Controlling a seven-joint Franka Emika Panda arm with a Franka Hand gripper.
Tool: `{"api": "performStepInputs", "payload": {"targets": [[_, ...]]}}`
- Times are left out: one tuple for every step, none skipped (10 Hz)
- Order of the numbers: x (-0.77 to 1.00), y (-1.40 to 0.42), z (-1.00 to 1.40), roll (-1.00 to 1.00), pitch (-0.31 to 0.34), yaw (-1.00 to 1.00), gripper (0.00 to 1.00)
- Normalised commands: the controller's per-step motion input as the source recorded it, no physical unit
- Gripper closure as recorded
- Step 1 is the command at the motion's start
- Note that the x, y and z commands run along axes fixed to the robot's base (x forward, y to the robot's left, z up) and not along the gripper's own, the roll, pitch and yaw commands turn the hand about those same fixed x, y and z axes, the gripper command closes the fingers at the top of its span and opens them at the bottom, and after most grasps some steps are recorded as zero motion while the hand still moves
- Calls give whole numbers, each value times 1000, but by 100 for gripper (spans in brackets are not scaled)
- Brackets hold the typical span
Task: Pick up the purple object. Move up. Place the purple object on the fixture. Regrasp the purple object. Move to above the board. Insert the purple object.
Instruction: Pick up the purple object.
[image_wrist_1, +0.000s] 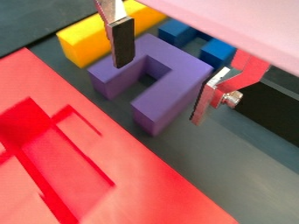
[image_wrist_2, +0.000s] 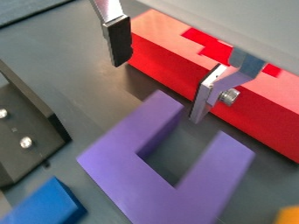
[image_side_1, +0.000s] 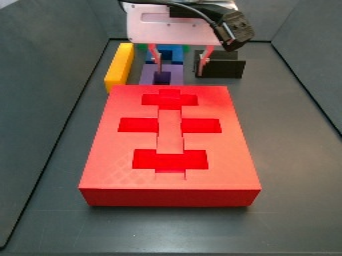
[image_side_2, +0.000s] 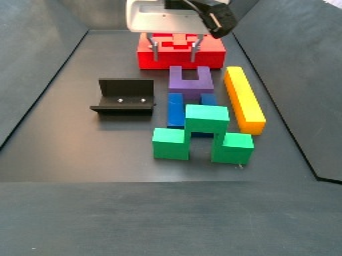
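Purple object lay flat on floor beside red board. Our tool hung open wide, one prong between fingers. Pick-up step. Next, we guessed: lower, squeeze.

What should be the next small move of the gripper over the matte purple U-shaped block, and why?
Probably lower straight down, then close. The gripper hangs open above the matte purple U-shaped block, which lies flat on the floor beside the red board. Its fingers seem to straddle one arm without touching it.
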Motion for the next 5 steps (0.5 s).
{"api": "performStepInputs", "payload": {"targets": [[86, 0, -223, 4, -34, 6, 0], [0, 0, -297, 16, -50, 160, 0], [-209, 0, -354, 91, -67, 217, 0], [-240, -9, -191, 169, -9, 226, 0], [0, -91, -194, 254, 0, 266, 0]]}}
